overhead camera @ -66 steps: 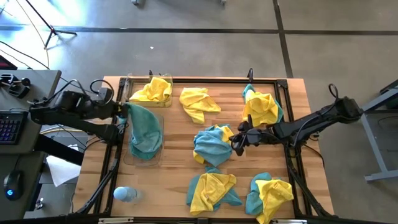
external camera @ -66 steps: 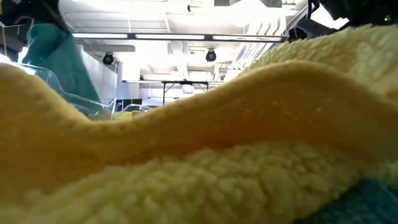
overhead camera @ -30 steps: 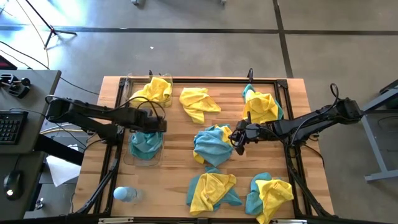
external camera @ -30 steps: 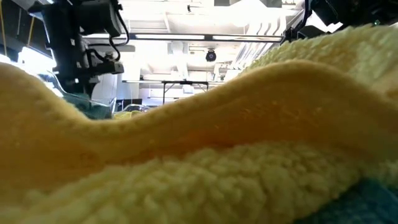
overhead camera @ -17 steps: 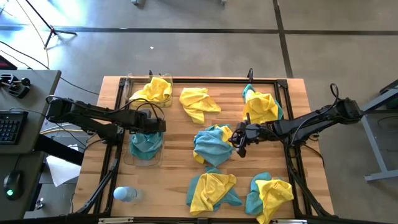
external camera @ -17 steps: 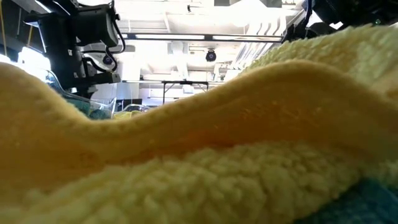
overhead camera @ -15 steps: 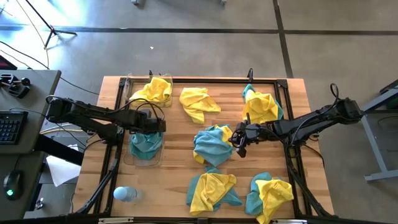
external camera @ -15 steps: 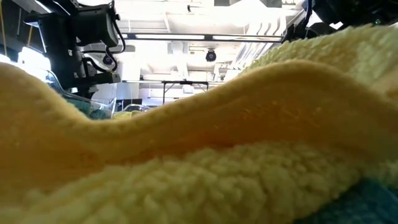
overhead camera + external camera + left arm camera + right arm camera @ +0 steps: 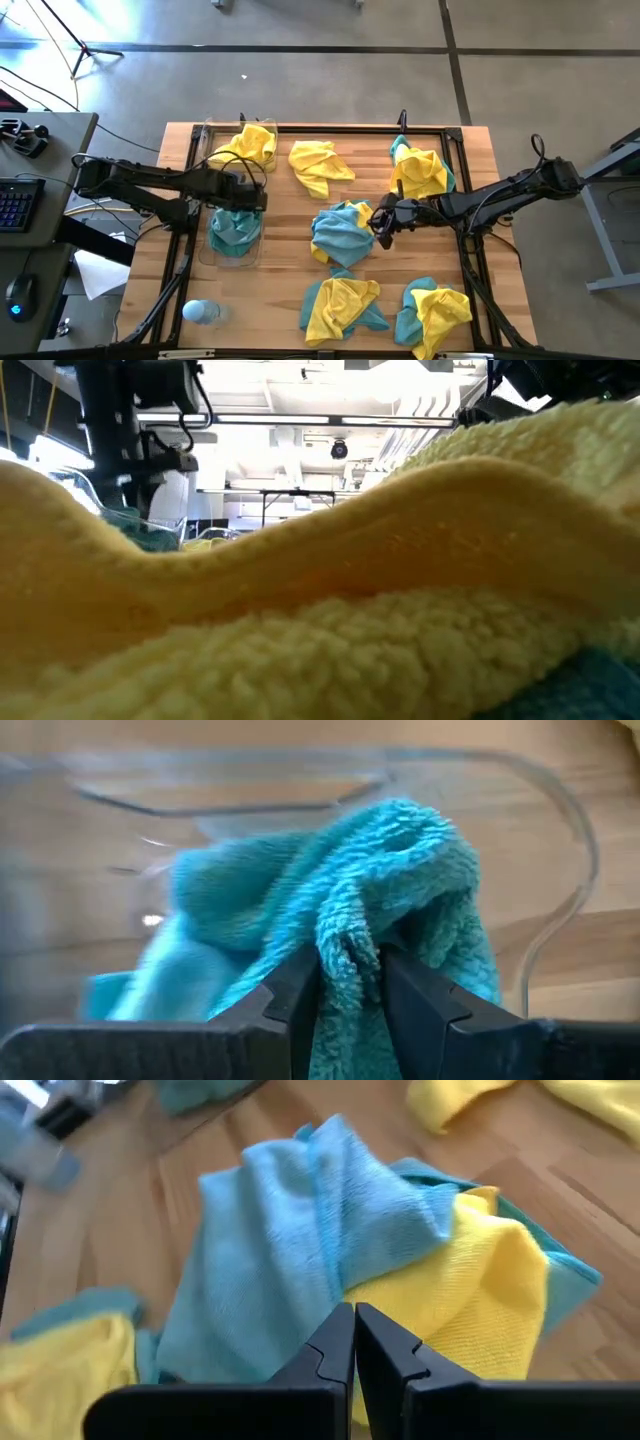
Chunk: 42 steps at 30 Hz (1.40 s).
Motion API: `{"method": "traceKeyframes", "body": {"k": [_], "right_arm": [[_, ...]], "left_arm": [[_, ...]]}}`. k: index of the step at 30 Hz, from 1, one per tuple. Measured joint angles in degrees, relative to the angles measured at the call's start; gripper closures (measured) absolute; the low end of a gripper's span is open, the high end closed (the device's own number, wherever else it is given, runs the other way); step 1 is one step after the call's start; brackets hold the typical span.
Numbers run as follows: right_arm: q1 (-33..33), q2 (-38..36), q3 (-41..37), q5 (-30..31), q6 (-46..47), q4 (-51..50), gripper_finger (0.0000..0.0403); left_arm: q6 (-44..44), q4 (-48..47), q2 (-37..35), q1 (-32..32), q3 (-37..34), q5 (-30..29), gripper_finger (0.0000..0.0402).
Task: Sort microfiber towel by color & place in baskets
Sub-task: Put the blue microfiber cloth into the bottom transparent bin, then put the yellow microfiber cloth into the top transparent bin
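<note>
While yellow towel (image 9: 330,610) blocking low view

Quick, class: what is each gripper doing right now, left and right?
Left gripper: jaws parted, teal towel between them in the basket.
Right gripper: jaws shut, holding nothing.
</note>
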Motion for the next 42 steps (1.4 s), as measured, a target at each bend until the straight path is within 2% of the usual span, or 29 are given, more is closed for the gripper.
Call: {"method": "traceKeyframes", "body": {"k": [7, 11, 14, 19, 24, 27, 30, 36, 39, 42], "right_arm": [[0.0, 0.0, 0.0, 9.4, 9.2, 0.5, 0.0394], [0.0, 0.0, 0.0, 14.2, 14.2, 3.9, 0.0394], [0.0, 0.0, 0.0, 20.0, 16.9, 8.4, 0.0394], [-0.3, 0.0, 0.0, 29.2, 15.2, 17.0, 0.0392], [-3.2, 0.0, 4.4, 29.8, 5.9, 17.0, 0.0362], [-5.9, 0.0, 11.1, 29.7, -1.4, 9.0, 0.033], [-9.9, 0.0, 20.2, 28.0, -4.1, -7.8, 0.0295], [-22.2, 1.8, 36.1, 21.9, 7.9, -50.8, 0.0235], [-28.4, 2.6, 37.7, 18.5, 8.9, -61.7, 0.0211], [-33.9, 2.9, 35.4, 12.4, 5.9, -64.3, 0.0195]], "left_arm": [[12.7, -17.0, -0.3, 3.4, 12.1, -2.5, 0.0311], [23.4, -19.0, -1.7, 4.5, 17.5, -5.1, 0.0312], [33.8, -17.9, -3.3, 4.7, 19.5, -9.7, 0.0312], [43.1, -17.0, -5.6, 4.7, 19.5, -11.2, 0.0312], [45.4, -17.0, -6.5, 4.6, 19.5, -10.7, 0.0312], [46.6, -17.0, -6.8, 4.6, 19.5, -10.7, 0.0312], [47.2, -16.9, -6.8, 4.6, 19.5, -10.7, 0.0312], [46.1, -16.6, -6.8, 4.6, 19.5, -10.6, 0.0312], [44.0, -16.0, -6.8, 4.6, 19.5, -10.5, 0.0312], [42.0, -14.4, -6.8, 4.6, 19.5, -10.5, 0.0312]]}}
